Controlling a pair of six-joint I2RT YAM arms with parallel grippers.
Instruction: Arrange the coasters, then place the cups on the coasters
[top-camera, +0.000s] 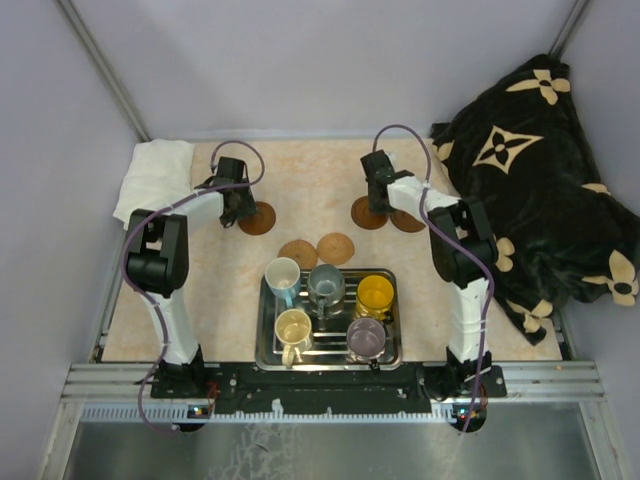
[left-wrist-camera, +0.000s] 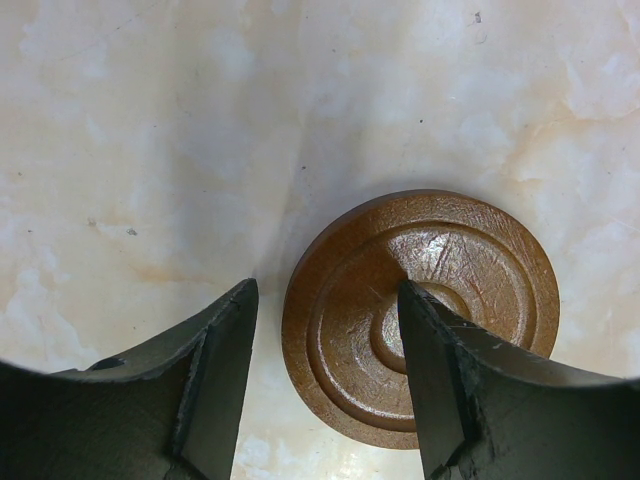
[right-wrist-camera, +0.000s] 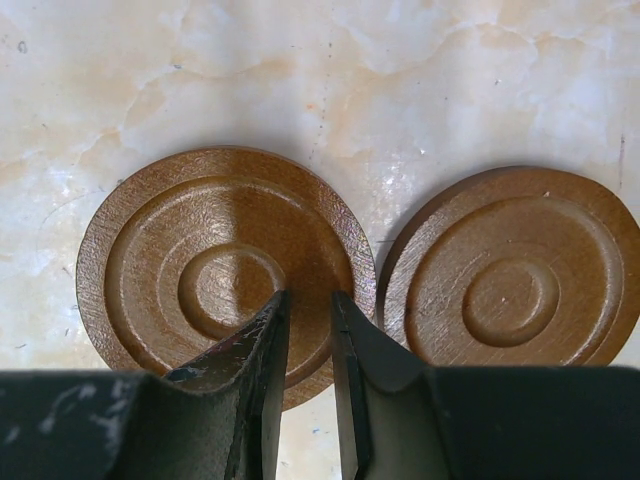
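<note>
Five brown coasters lie flat on the marble table. My left gripper (top-camera: 240, 212) (left-wrist-camera: 325, 295) hangs open over the dark coaster (top-camera: 257, 218) (left-wrist-camera: 420, 315) at the left, its right finger above the disc's centre. My right gripper (top-camera: 378, 208) (right-wrist-camera: 310, 297) has only a narrow gap between its jaws, with the tips over the right half of another dark coaster (top-camera: 366, 213) (right-wrist-camera: 225, 270); nothing is held. A third coaster (top-camera: 408, 221) (right-wrist-camera: 515, 270) lies touching it. Two lighter coasters (top-camera: 298, 254) (top-camera: 336, 248) sit mid-table. Five cups stand in the steel tray (top-camera: 391, 277): white-blue (top-camera: 282, 275), grey-blue (top-camera: 325, 285), orange-yellow (top-camera: 375, 295), cream (top-camera: 293, 328) and purple-grey (top-camera: 365, 337).
A folded white cloth (top-camera: 155, 170) lies at the table's back left corner. A black blanket with beige flowers (top-camera: 530, 200) is heaped along the right side, past the right arm. The tray sits close to the arm bases at the near edge.
</note>
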